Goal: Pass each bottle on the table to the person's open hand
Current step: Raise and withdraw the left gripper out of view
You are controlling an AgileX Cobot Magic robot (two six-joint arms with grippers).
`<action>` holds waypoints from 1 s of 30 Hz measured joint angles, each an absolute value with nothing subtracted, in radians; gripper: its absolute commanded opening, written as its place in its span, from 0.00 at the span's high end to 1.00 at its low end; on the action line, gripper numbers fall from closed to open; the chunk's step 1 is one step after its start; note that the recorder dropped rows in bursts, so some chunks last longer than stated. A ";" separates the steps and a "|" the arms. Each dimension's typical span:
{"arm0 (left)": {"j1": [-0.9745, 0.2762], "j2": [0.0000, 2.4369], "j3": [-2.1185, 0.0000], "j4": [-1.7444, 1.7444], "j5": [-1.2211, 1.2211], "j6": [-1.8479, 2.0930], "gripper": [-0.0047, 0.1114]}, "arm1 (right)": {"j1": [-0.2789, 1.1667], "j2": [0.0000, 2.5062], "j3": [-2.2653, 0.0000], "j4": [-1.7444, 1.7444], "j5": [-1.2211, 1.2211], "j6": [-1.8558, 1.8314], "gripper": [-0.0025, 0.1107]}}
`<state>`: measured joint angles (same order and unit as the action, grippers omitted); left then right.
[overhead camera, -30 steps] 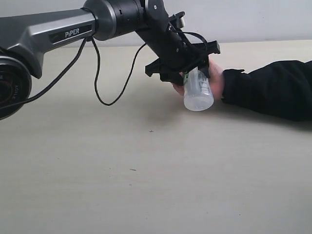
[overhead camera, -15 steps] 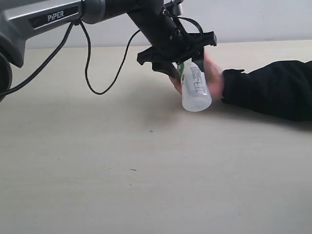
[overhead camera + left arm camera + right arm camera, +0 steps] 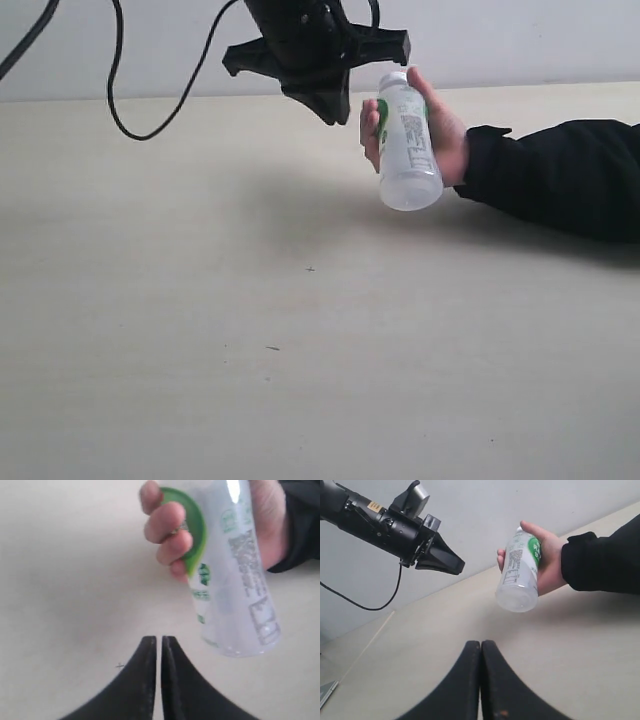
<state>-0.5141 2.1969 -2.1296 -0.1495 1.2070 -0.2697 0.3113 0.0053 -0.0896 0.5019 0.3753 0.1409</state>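
Handoff done: left gripper (image 3: 330, 108) up and left of the white-green bottle (image 3: 407, 150), pulled off it since a second ago, jaws now pressed together on nothing. Bottle tilted, cap up, wrapped in the person's hand (image 3: 448, 135), a bit higher than before. Same for right gripper (image 3: 480, 647), pinched closed, well short of the bottle. Loads of bare table (image 3: 200, 350) left of and in front of the bottle; black sleeve (image 3: 560, 175) running off to its right.

Plain pale grey wall (image 3: 530, 40) along the far side, broad cream table (image 3: 150, 380) with faint grain, few dark specks (image 3: 310, 269) near centre, soft even light
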 measured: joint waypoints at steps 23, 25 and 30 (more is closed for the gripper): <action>-0.518 1.205 -0.852 0.045 0.538 -0.333 0.96 | 0.311 0.005 -0.090 0.502 0.377 0.141 0.97; -0.518 1.073 -0.752 0.045 0.473 -0.336 0.96 | 0.311 0.005 -0.090 0.502 0.377 0.141 0.97; -0.518 0.743 -0.575 0.045 0.367 -0.340 0.96 | 0.311 0.005 -0.090 0.502 0.377 0.141 0.97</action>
